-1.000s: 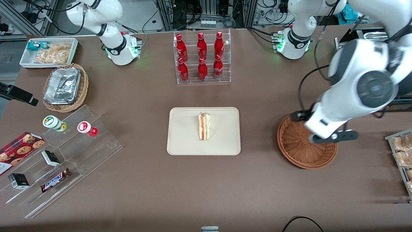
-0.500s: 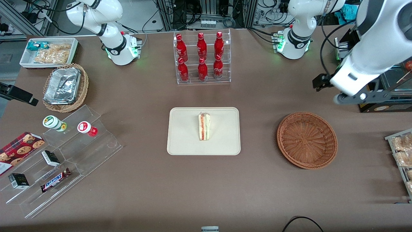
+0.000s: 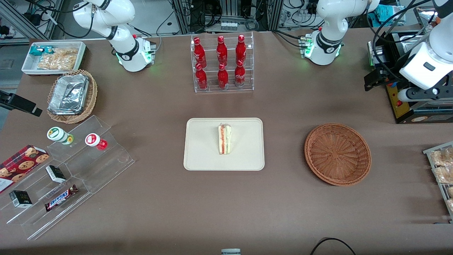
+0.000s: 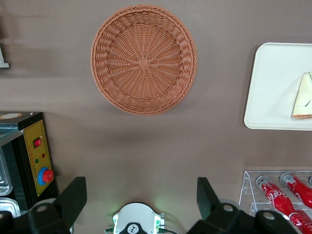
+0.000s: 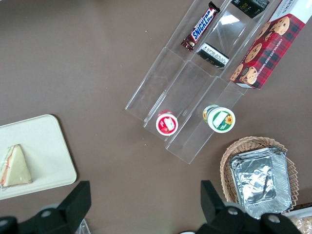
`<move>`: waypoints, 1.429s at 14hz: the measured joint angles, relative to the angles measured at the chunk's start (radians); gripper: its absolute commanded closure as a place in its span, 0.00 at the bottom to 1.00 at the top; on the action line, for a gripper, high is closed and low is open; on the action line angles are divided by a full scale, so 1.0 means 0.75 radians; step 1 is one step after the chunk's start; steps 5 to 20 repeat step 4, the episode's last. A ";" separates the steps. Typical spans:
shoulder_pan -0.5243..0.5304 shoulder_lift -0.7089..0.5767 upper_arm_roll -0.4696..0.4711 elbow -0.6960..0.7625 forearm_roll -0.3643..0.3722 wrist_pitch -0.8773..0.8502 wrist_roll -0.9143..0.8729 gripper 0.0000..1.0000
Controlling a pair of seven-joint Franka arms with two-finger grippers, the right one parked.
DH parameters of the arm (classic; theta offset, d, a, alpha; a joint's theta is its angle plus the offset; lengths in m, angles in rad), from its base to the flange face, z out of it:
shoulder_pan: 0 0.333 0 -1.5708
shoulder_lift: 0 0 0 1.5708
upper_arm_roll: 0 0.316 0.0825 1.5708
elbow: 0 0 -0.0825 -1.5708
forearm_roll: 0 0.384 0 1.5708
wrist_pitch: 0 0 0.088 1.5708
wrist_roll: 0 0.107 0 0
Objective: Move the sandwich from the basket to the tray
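Note:
The sandwich (image 3: 224, 139) lies on the beige tray (image 3: 201, 152) at the middle of the table, red filling edge showing. It also shows in the left wrist view (image 4: 303, 95) on the tray (image 4: 273, 87), and in the right wrist view (image 5: 14, 167). The reddish-brown basket (image 3: 337, 154) stands empty beside the tray, toward the working arm's end; it also shows in the left wrist view (image 4: 144, 59). My left gripper (image 3: 419, 94) is raised high, farther from the front camera than the basket, over the tabletop. Its fingers are wide apart and empty (image 4: 140, 197).
A clear rack of red bottles (image 3: 222, 63) stands farther back than the tray. A black box with a yellow panel (image 3: 400, 102) sits under my gripper. A tan basket with foil containers (image 3: 72, 95), acrylic snack steps (image 3: 70, 177) and a white bin (image 3: 53, 56) lie toward the parked arm's end.
My left gripper has risen from over the basket and drawn away toward the working arm's end of the table. The basket now shows whole and empty. The sandwich has not moved.

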 measured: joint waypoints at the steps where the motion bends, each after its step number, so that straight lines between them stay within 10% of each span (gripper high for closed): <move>1: -0.008 0.000 -0.006 0.000 0.027 0.002 0.003 0.00; 20: -0.029 -0.005 -0.026 0.009 0.060 0.005 0.005 0.00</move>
